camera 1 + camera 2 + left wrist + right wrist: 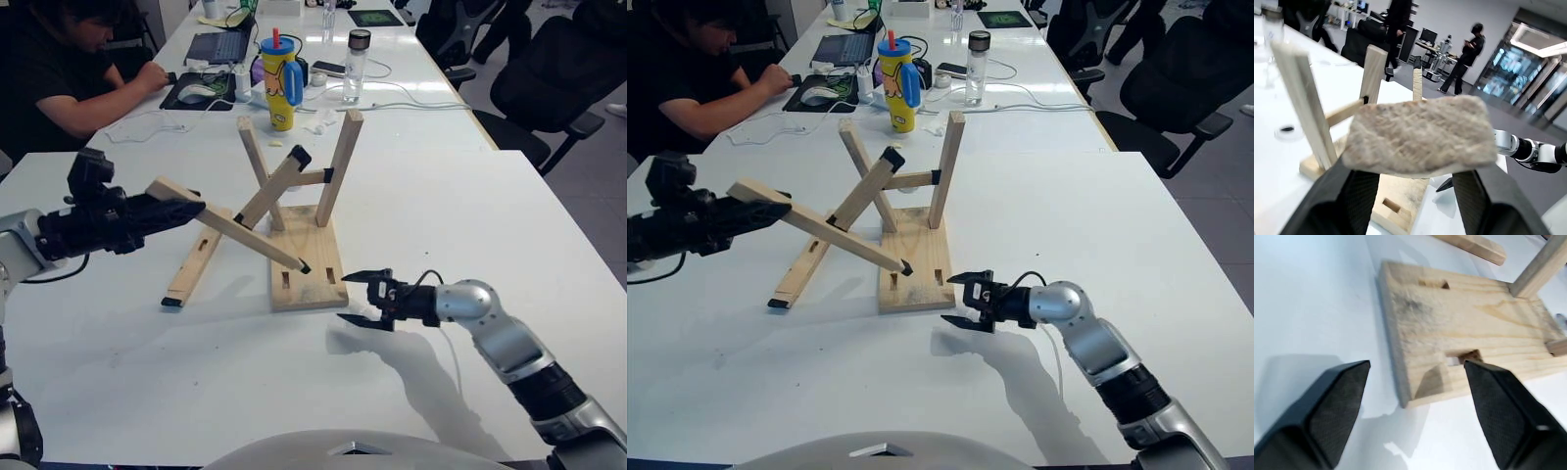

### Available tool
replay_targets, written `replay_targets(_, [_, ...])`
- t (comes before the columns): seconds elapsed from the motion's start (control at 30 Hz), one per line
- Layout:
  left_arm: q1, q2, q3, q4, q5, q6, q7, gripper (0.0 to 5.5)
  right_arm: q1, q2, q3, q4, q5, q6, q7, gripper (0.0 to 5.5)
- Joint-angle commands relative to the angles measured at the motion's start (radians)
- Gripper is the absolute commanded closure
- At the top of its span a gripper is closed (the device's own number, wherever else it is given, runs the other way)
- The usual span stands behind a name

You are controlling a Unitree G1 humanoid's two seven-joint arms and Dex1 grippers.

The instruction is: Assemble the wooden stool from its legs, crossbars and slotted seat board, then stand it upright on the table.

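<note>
The leg-fitting step is judged to be in hand. A pale rectangular wooden seat board with cut slots (312, 286) is laid flat on the white surface (147, 392). Two standing pale wooden legs (339, 166), joined by a short wooden crossbar (308, 178), are seated at its far end.

A long pale wooden leg with a black tip (245, 233) is clamped at its upper end by the left tool (184, 209). It is held on a downward slant, with the tip over the board's near half, close to an open slot (285, 281). Whether the tip touches the board cannot be told.

The right tool (357, 298) is held with its fingers apart, low over the surface just beside the board's near right corner, and nothing is gripped. Another loose wooden leg (194, 264) is lying on the surface just beside the board.

For the next move, the held leg would need to be brought nearer upright and its tip lined up with the slot. The board is probably best steadied by the right tool meanwhile.
</note>
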Motion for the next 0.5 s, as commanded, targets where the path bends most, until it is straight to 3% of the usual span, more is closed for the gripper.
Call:
replay_targets(0.03, [-0.018, 0.025, -0.038, 0.005, 0.068, -0.038, -0.044, 3.43, -0.022, 0.020, 0.001, 0.074, -0.086, -0.069, -0.056, 1.93])
replay_targets(0.3, [0.002, 0.015, -0.048, -0.003, 0.142, -0.075, -0.068, 3.43, -0.086, 0.010, -0.058, 0.191, -0.167, -0.100, -0.130, 1.93])
replay_targets(0.5, [-0.016, -0.006, -0.086, 0.008, 0.209, -0.128, -0.067, 3.43, -0.046, 0.018, -0.076, 0.148, -0.083, -0.083, -0.052, 1.93])
